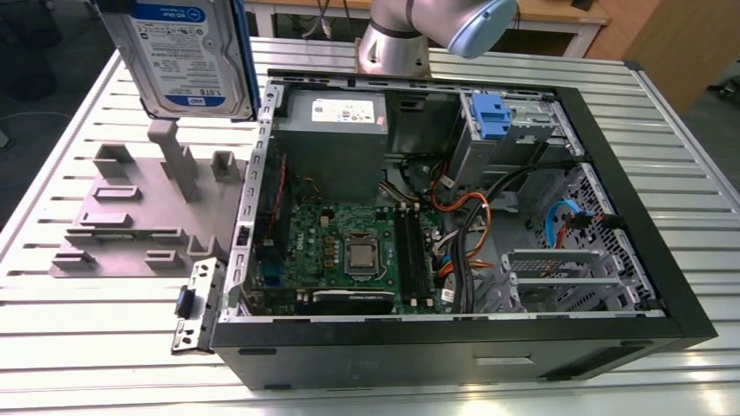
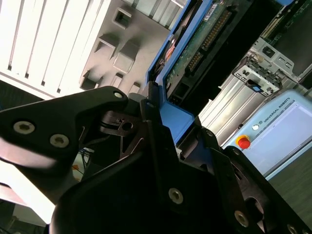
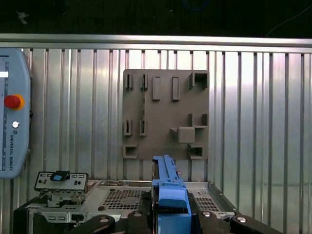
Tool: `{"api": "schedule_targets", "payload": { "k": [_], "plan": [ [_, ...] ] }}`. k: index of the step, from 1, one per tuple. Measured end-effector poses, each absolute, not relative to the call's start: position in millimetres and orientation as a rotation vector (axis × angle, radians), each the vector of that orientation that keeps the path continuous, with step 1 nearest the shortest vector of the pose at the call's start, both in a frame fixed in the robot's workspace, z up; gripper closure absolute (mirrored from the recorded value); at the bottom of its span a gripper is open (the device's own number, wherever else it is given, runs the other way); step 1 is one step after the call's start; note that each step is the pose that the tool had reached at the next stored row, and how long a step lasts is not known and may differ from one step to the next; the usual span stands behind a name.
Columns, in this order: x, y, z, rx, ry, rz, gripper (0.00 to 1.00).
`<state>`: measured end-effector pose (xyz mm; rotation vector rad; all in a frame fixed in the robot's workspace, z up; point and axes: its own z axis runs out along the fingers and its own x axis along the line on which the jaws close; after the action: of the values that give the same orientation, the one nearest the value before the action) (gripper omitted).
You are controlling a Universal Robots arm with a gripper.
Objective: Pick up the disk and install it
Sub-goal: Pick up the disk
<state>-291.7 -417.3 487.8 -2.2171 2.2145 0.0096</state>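
The first half of the task looks done. The flat silver hard disk with a white-and-blue label and blue plastic carrier rails (image 1: pixel 191 56) is off the table and hangs upright in the air, its label turned to the exterior camera. It is above the grey plastic holder plate with raised slots and posts (image 1: pixel 139 217). Its lower edge seems to be just over the tallest post, though I cannot tell for sure whether a gap is between them.

In both wrist views the black end effector (image 3: pixel 169 218) is closed on the disk. The blue carrier (image 2: pixel 175 119) sits pinched between the two black fingers (image 2: pixel 151 117), and the green circuit side of the drive faces the second wrist camera.

The second half is not yet done. The disk is outside the open black computer case (image 1: pixel 463 347), past the case wall on the exterior view's left. The grey metal drive bay with a blue latch (image 1: pixel 491 117) stands at the far corner of the case, well apart from the disk, with the grey power supply box (image 1: pixel 335 117) between them. The ribbed aluminium table (image 1: pixel 69 329) carries both the holder plate and the case.
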Motion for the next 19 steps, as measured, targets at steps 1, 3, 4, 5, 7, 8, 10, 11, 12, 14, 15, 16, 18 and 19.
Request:
{"api": "schedule_targets", "payload": {
  "k": [1,3,4,5,7,8,10,11,12,14,15,16,18,19],
  "plan": [
    [-291.8,-417.3,487.8,-2.217,2.215,0.010,0.63],
    [-291.7,-417.3,487.8,-2.217,2.214,0.010,0.63],
    [-291.7,-417.3,487.8,-2.217,2.214,0.010,0.63],
    [-291.7,-417.3,487.8,-2.217,2.214,0.010,0.63],
    [-291.7,-417.3,487.8,-2.217,2.214,0.010,0.63],
    [-291.7,-417.3,487.8,-2.217,2.215,0.010,0.63],
    [-291.4,-417.3,487.6,-2.217,2.214,0.009,0.63],
    [-290.8,-417.3,487.6,-2.217,2.215,0.009,0.63],
    [-289.6,-417.3,487.5,-2.217,2.215,0.009,0.63],
    [-286.1,-417.3,487.1,-2.217,2.215,0.009,0.63],
    [-284.3,-417.3,487.0,-2.217,2.215,0.009,0.63],
    [-282.7,-417.3,486.8,-2.217,2.215,0.009,0.63],
    [-279.0,-417.3,486.5,-2.217,2.215,0.009,0.63],
    [-277.1,-417.3,486.3,-2.217,2.215,0.009,0.63]
  ]
}}
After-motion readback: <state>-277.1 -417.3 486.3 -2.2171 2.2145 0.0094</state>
